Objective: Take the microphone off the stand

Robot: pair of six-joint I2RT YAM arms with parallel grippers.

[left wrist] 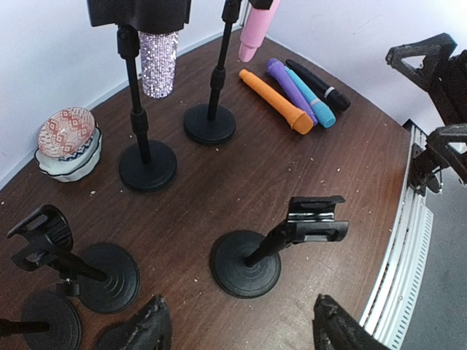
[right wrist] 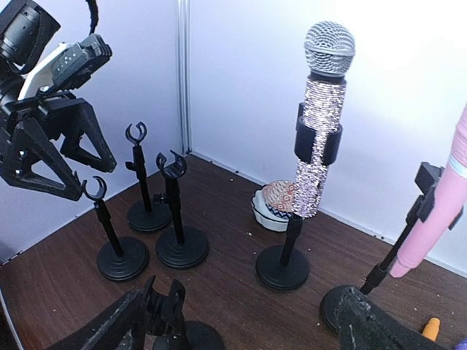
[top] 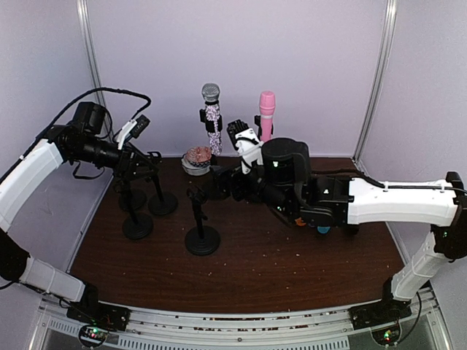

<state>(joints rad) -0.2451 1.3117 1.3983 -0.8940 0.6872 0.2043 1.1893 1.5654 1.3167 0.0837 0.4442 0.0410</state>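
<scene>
The glitter-covered microphone (right wrist: 319,138) is held upright in its stand (right wrist: 283,266) at the centre of the right wrist view, with the pink microphone (right wrist: 438,211) tilted at the right edge. Four loose microphones (left wrist: 299,91) are seen in full only in the left wrist view, upper right. The right gripper (right wrist: 244,306) and left gripper (left wrist: 239,306) are spread wide, with nothing grasped.

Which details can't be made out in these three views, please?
Top view: the right arm hides most of the lying mics.
Left wrist view: the top edge cuts off the heads of the glitter mic and pink mic.
Right wrist view: the bottom edge cuts off most of the right fingers; the right edge cuts the pink mic's top.
</scene>
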